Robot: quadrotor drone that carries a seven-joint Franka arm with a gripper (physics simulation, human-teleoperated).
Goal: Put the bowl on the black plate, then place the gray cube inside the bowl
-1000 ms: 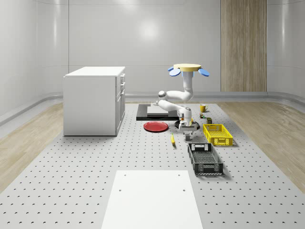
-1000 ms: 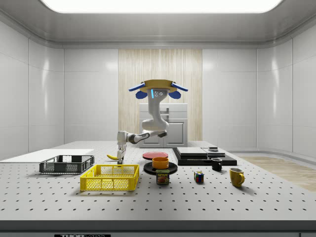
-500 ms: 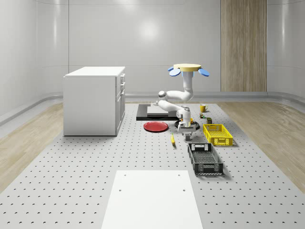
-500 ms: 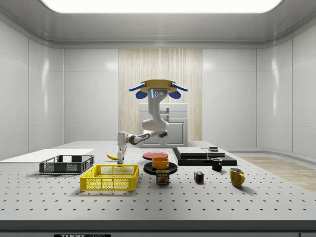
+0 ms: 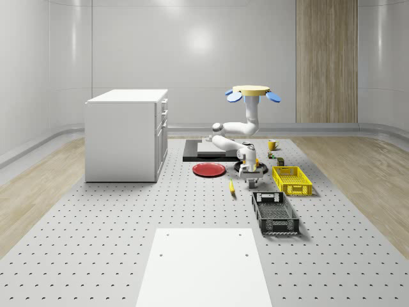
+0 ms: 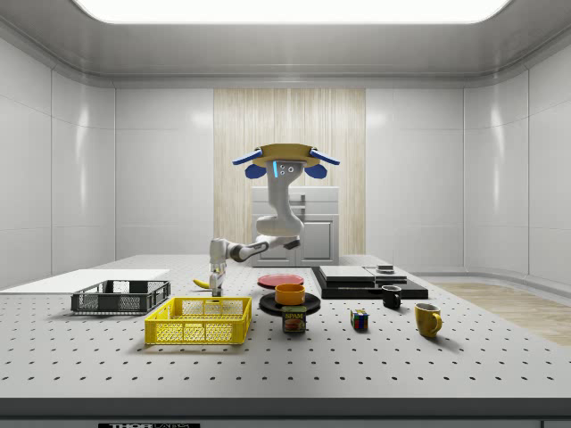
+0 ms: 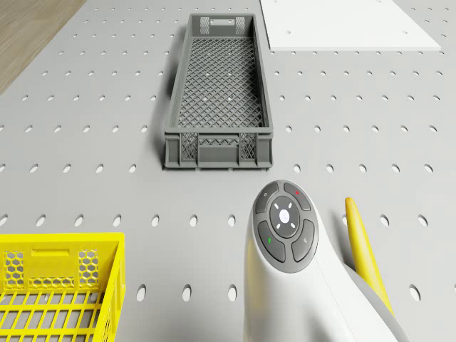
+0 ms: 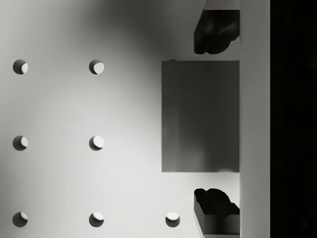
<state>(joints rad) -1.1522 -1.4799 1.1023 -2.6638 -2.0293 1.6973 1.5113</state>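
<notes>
Hand has sunk, fingers straddling gray cube.

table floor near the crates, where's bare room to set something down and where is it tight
Bare perforated table lies between the cabinet and the white sheet, and between the gray crate and yellow crate. It is crowded around the gripper, with the banana and both crates close by, and by the bowl on the black plate.

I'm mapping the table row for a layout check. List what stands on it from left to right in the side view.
White board → black crate → yellow crate → orange bowl on the black plate → colored cube → dark mug → yellow mug.
</notes>
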